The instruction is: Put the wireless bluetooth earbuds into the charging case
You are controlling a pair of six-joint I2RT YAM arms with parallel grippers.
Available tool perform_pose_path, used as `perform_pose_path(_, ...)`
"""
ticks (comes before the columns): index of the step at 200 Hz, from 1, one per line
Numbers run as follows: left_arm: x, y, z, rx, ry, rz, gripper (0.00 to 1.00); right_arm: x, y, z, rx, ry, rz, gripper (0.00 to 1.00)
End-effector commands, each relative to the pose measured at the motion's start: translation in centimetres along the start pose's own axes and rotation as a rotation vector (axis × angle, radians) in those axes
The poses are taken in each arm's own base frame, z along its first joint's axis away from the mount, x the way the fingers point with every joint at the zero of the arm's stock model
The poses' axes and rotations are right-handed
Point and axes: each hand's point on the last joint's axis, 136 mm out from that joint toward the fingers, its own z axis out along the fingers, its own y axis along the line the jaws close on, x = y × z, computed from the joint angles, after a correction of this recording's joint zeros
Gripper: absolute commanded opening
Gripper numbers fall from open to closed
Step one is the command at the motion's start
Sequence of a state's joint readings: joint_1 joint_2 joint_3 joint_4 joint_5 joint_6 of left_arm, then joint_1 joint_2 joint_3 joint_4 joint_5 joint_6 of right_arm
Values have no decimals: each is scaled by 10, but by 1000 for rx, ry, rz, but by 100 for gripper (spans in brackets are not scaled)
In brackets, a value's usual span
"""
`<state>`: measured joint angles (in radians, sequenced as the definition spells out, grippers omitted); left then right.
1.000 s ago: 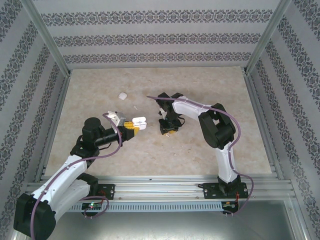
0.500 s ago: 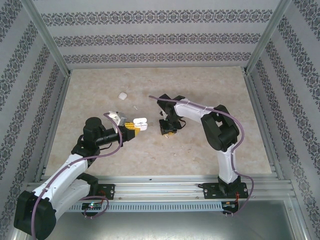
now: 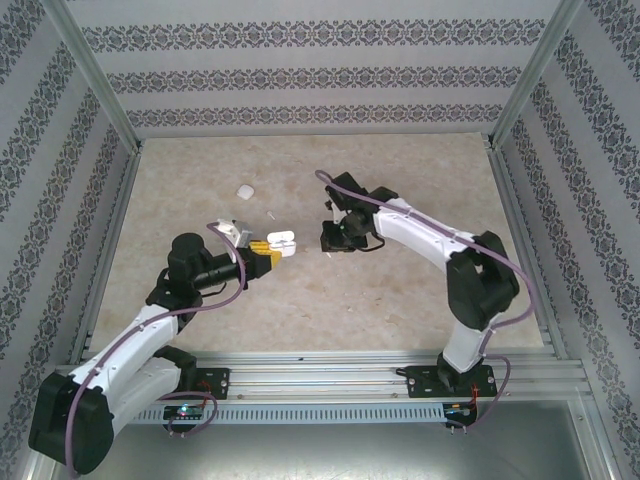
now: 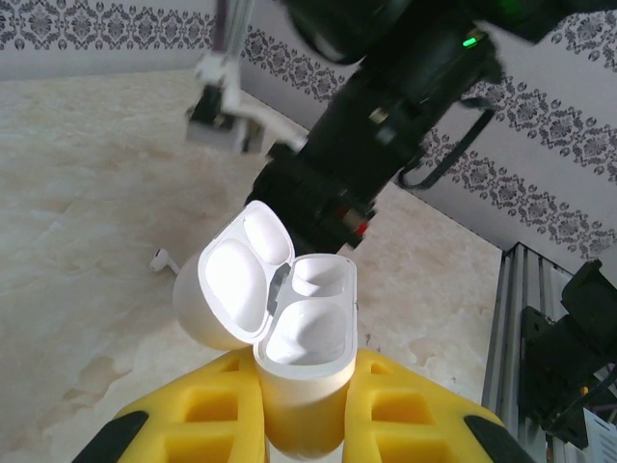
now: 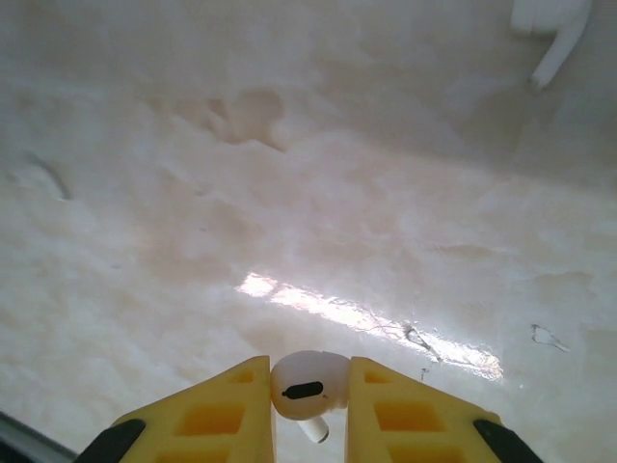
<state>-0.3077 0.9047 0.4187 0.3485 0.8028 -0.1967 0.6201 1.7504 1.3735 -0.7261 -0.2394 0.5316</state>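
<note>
My left gripper (image 3: 268, 252) is shut on the white charging case (image 3: 283, 243) and holds it just left of the table's middle. In the left wrist view the charging case (image 4: 307, 333) stands upright between the yellow fingers (image 4: 207, 415), its lid (image 4: 234, 286) swung open to the left and both sockets bare. My right gripper (image 3: 331, 243) hangs a little to the right of the case. Its yellow jaws are shut on one white earbud (image 5: 307, 384), stem pointing down, above the table. A second earbud (image 3: 270, 213) lies loose on the table behind the case, also seen as the earbud (image 4: 161, 258).
Another small white rounded case (image 3: 243, 190) rests on the marble table (image 3: 400, 300) at the back left. A white piece (image 5: 551, 27) shows at the top right edge of the right wrist view. Patterned walls and metal rails (image 3: 520, 250) enclose the table.
The right gripper has closed on the earbud and risen slightly toward the back, and its elbow has swung out to the right. The left arm and the case have stayed still.
</note>
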Motion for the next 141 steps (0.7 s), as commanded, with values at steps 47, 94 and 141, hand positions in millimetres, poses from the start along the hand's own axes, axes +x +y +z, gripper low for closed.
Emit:
perform_pose_path(47, -39, -7, 13, 8, -88, 149, 0, -22, 46, -113, -80, -433, -96, 18)
perform_pose_path(94, -55, -11, 27, 14, -121, 187, 0, -16, 88, -167, -235, -655, -196, 17)
perform_pose_path(141, -59, -16, 35, 18, -132, 194, 0, -13, 123, -176, -351, -709, -263, 17)
